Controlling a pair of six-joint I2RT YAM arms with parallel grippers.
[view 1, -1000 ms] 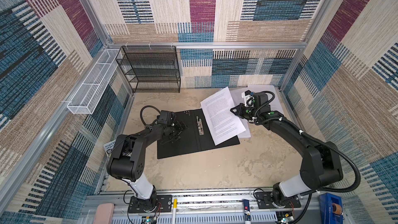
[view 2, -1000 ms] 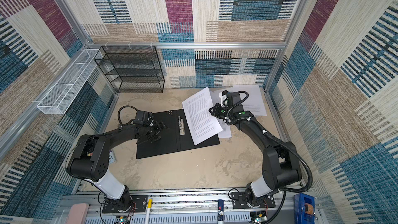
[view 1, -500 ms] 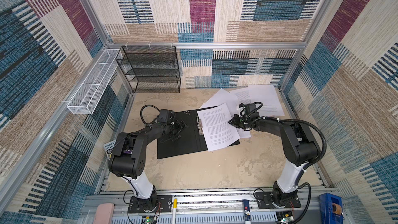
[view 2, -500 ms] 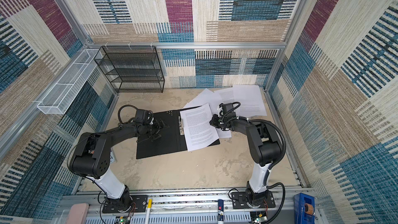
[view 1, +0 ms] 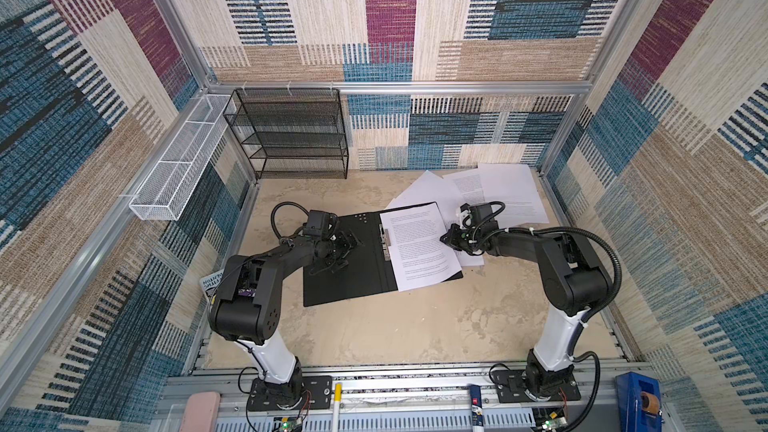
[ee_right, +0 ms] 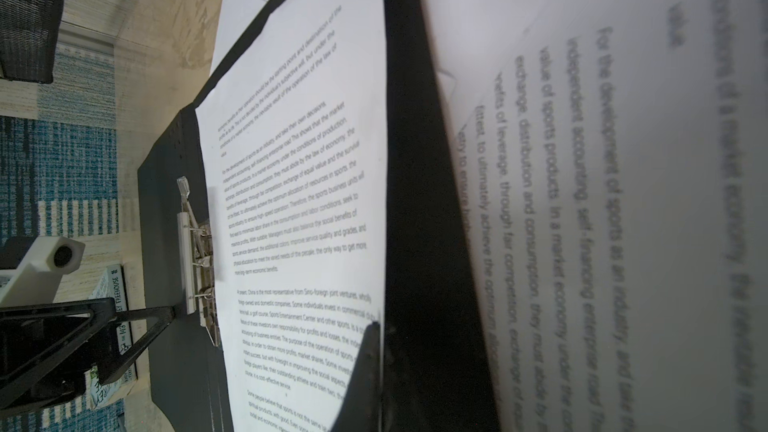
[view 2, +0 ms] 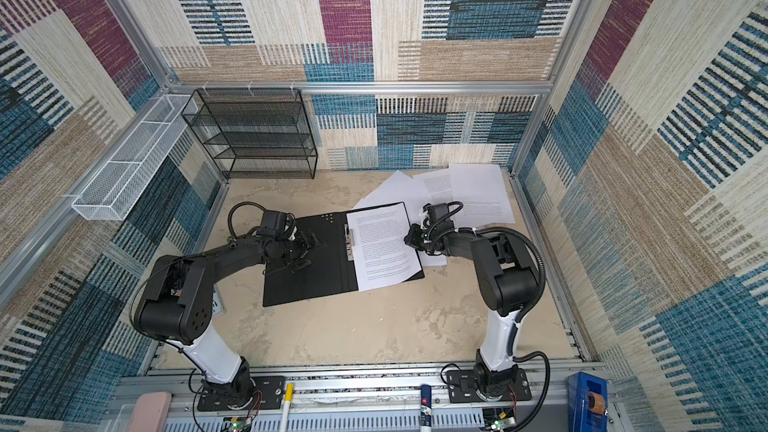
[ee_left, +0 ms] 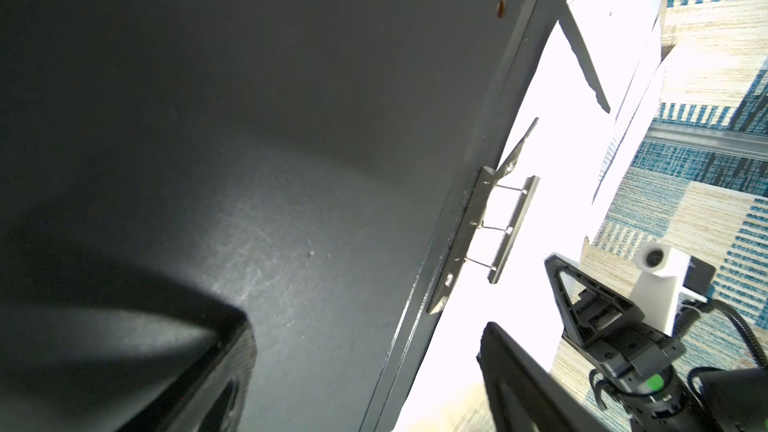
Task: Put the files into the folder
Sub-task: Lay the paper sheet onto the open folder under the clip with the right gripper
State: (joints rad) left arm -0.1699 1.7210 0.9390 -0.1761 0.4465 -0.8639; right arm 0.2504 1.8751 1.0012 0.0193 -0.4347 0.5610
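Pinching sheet [view 1: 419,243] at 3 o'clock edge with closed right gripper [view 1: 446,239], sheet lying on open folder [view 1: 349,284] at centre. Holding left gripper [view 1: 345,253], jaws wide, over folder's 9 o'clock half. Seeing other files [view 1: 503,189] at 1 o'clock.

The folder [view 1: 345,268] is black inside, the sheet [view 1: 419,243] white with black text. The rack [view 1: 291,135] is black mesh, the basket [view 1: 178,172] white mesh. Walls [view 1: 390,6] show striped blue, maroon and beige patches.

Left arm [view 1: 274,259] stretches low over the tabletop's [view 1: 395,334] left half, left gripper [view 1: 347,248] jaws spread wide; right arm [view 1: 523,243] folds in from the right edge, right gripper [view 1: 448,238] closed tight, pointing left.
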